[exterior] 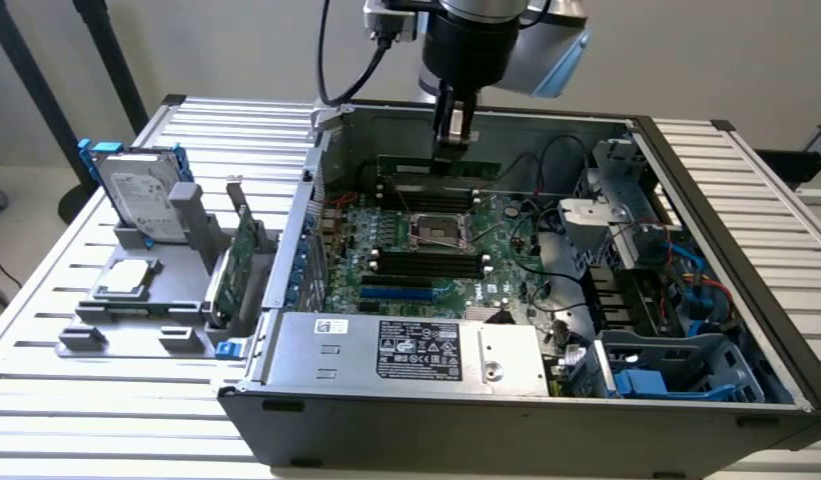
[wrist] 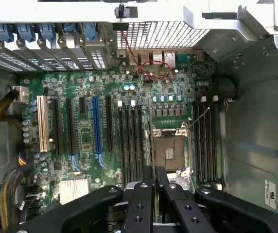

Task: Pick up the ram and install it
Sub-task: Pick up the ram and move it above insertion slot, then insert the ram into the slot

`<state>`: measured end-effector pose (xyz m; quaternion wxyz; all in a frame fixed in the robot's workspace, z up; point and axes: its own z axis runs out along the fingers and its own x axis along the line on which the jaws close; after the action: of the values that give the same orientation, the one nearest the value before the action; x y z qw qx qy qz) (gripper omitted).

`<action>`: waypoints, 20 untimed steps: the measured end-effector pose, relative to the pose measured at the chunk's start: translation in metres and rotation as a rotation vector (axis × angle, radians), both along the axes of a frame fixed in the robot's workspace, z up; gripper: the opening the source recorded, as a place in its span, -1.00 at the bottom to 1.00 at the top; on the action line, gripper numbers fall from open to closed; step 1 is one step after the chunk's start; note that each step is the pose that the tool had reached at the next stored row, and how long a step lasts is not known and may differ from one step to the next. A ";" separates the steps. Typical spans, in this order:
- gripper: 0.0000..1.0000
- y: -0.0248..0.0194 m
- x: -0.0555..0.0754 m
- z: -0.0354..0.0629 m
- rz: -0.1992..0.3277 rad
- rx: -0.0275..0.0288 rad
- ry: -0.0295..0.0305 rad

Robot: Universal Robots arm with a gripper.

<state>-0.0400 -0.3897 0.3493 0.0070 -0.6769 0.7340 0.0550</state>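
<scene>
Exterior view: claw [exterior: 452, 146], nearly closed, pinches the ram [exterior: 437, 166].

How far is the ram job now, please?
Done: the ram is picked up, gripped by the hand. In hand: it hangs low over the slots beside the socket. Left: seating it; it looks not yet pressed into a slot.
</scene>
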 end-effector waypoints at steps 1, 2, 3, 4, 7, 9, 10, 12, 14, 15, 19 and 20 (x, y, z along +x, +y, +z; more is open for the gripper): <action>-0.72 0.0011 0.001 -0.0004 0.000 -0.0114 0.0000; -0.72 0.0021 0.002 -0.0008 0.000 -0.0228 0.0000; -0.72 0.0031 0.003 -0.0014 0.000 -0.0343 0.0000; -0.72 0.0038 0.003 -0.0022 0.000 -0.0424 0.0000; -0.72 0.0046 0.003 -0.0063 0.000 -0.0475 0.0000; -0.72 0.0046 0.003 -0.0065 0.000 -0.0478 0.0001; -0.72 0.0046 0.003 -0.0065 0.000 -0.0479 0.0001; -0.72 0.0046 0.003 -0.0066 0.000 -0.0477 0.0000; -0.72 0.0046 0.003 -0.0066 0.000 -0.0477 0.0000; -0.72 0.0046 0.003 -0.0066 0.000 -0.0477 0.0000; -0.72 0.0046 0.003 -0.0066 0.000 -0.0477 0.0000; -0.72 0.0046 0.003 -0.0066 0.000 -0.0477 0.0000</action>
<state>-0.0371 -0.3851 0.3427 -0.0091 -0.6768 0.7351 0.0375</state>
